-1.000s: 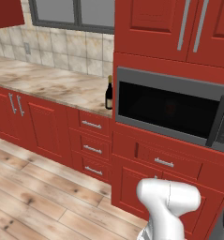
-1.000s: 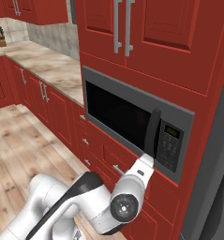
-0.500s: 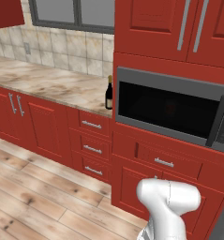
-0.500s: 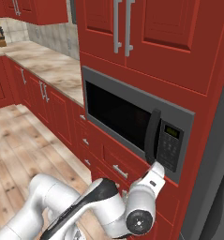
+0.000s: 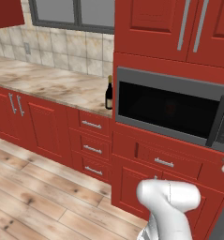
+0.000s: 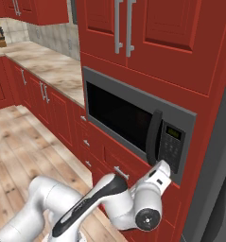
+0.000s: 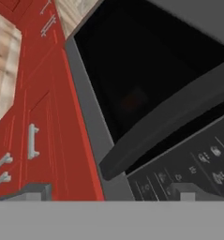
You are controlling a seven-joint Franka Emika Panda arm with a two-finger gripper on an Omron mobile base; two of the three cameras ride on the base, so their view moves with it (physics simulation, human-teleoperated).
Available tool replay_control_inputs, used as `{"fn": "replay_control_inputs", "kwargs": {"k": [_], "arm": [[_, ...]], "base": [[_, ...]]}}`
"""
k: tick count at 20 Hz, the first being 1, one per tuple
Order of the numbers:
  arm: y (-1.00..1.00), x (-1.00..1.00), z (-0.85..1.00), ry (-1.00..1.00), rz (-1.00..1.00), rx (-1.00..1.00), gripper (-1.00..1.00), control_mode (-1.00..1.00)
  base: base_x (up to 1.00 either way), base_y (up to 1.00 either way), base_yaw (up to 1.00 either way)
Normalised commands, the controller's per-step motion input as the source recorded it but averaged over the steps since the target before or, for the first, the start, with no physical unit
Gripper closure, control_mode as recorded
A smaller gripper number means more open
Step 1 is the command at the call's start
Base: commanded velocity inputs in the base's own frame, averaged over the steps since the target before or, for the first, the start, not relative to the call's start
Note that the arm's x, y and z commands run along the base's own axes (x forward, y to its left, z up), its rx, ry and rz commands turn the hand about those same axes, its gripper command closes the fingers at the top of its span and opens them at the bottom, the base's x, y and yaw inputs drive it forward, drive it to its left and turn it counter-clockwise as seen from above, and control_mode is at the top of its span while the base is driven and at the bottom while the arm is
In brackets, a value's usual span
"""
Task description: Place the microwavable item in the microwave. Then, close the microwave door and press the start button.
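Fingers (image 7: 31, 191) wide apart, nothing between them; gripper (image 7: 111, 194) points at the lower right corner of the microwave (image 6: 133, 120), close by the bottom of the door handle (image 7: 179, 124) and the control panel (image 6: 171, 145). Arm (image 6: 86, 205) reaches up from low, forearm angled toward the panel. Microwave door (image 5: 167, 108) shut; a faint reddish shape shows behind its black window. Wine bottle (image 5: 109, 93) stands on the marble counter (image 5: 52, 84) just left of the microwave. Red cabinets above and below, wood plank floor (image 5: 33, 197).

Wine bottle (image 5: 109, 93) on marble counter (image 5: 52, 84)
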Motion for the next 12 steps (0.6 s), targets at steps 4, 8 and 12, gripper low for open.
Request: {"fn": "replay_control_inputs", "kwargs": {"k": [4,8,12], "arm": [[-0.34,0.25,-0.10,0.00,0.00,0.09,-1.00,-1.00],[-0.38,0.19,-0.15,0.00,0.00,0.09,-1.00,-1.00],[-0.33,0.12,-0.23,0.00,0.00,0.07,-1.00,-1.00]], "base": [[0.00,0.00,0.00],[0.00,0.00,0.00],[0.00,0.00,0.00]]}}
